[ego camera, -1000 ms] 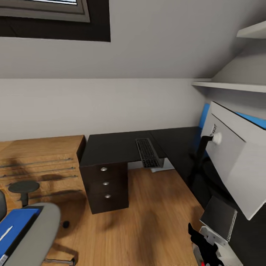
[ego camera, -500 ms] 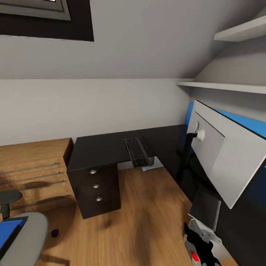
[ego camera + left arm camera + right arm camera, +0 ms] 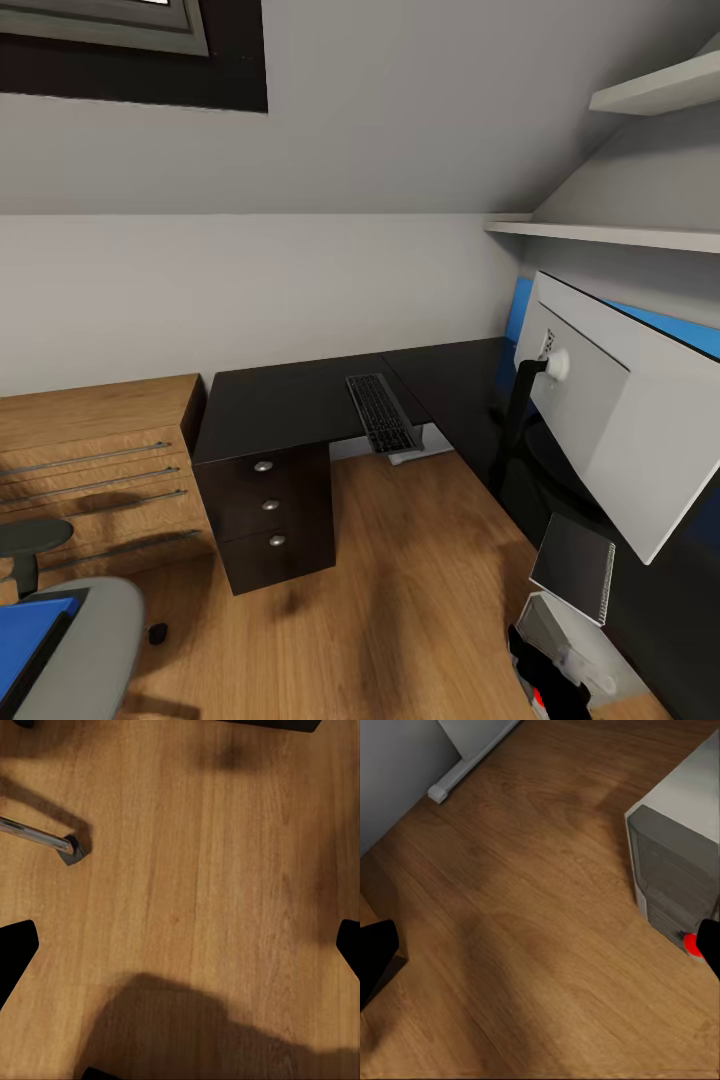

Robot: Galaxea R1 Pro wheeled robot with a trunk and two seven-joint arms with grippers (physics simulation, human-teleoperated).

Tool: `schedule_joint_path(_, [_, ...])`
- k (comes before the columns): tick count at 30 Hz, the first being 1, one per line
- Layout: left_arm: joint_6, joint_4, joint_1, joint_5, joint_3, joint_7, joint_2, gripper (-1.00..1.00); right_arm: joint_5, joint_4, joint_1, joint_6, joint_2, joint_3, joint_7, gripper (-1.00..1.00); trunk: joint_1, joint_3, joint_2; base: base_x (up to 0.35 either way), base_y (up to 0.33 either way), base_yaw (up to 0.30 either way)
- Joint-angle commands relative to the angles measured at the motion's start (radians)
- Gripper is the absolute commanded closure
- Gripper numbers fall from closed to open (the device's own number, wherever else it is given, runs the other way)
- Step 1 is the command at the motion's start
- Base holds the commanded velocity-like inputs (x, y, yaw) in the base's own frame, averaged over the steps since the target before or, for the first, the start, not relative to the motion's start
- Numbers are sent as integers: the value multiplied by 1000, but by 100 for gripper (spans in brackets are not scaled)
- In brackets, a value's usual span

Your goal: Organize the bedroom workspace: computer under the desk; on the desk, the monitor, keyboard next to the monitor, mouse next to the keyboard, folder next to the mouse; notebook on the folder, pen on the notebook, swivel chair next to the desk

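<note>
**Black counter in frame, robot in transit, both tools empty**

Head view: the whole picture has shifted since a second ago. That is the camera turning, not the things moving. The blue folder (image 3: pixel 25 640) on the swivel chair (image 3: pixel 90 630) has slid to the frame's left edge. The right wing of the counter (image 3: pixel 290 400) now takes more of the frame.
- The keyboard (image 3: pixel 380 412) lies on the counter and overhangs its inner edge.
- The monitor (image 3: pixel 610 420) stands on the right wing with its pale back toward us.
- The notebook (image 3: pixel 572 566) lies flat near the monitor's stand.
- The small black lump on the floor beside the chair is one of its castors.
- The computer (image 3: pixel 575 635) sits on the floor at the counter's edge, with the right tool (image 3: pixel 545 675) in front of it.
- A light-wood cabinet (image 3: pixel 90 450) stands left of the drawers.
- No pen that I can make out.

My read is that nothing has been placed yet and the robot is still lining up. The folder, mouse and chair all remain to do.

Left wrist view: the left tool (image 3: pixel 180 945) is spread wide and empty over bare wood floor (image 3: pixel 225 870). This view adds a chrome leg and castor of the chair, which the head view cuts off.

Right wrist view: the right tool (image 3: pixel 540 945) is also wide and empty. It shows the computer's front and red light (image 3: pixel 690 943) clearly, where the head view has the tool in the way. A white bar (image 3: pixel 472 761) runs along the floor, probably the foot of the counter's leg.
</note>
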Motion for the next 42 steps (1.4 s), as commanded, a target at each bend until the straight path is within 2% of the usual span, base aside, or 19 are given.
schedule_joint_path(1, [-3, 0, -1, -5, 7, 2, -1, -100, -16, 7, 0, -8, 6, -2, 5, -100, 0, -1, -1, 0, 0, 0])
schedule_joint_path(12, [-3, 0, -1, -5, 7, -1, 0, -100, 47, 3, 3, -66, 68, 0, -9, -100, 0, -1, -1, 0, 0, 0])
schedule_joint_path(17, [-3, 0, -1, -5, 7, -1, 0, -100, 73, 1, 3, -68, 69, 1, -10, -100, 0, -1, -1, 0, 0, 0])
schedule_joint_path(29, [-3, 0, -1, -5, 7, 0, 0, -100, 65, -1, 3, -62, 68, -1, -12, -100, 0, -1, -1, 0, 0, 0])
schedule_joint_path(42, [-3, 0, -1, -5, 7, 0, 1, -100, 64, 2, 3, -68, 69, -3, 56, -100, 0, -1, -1, 0, 0, 0])
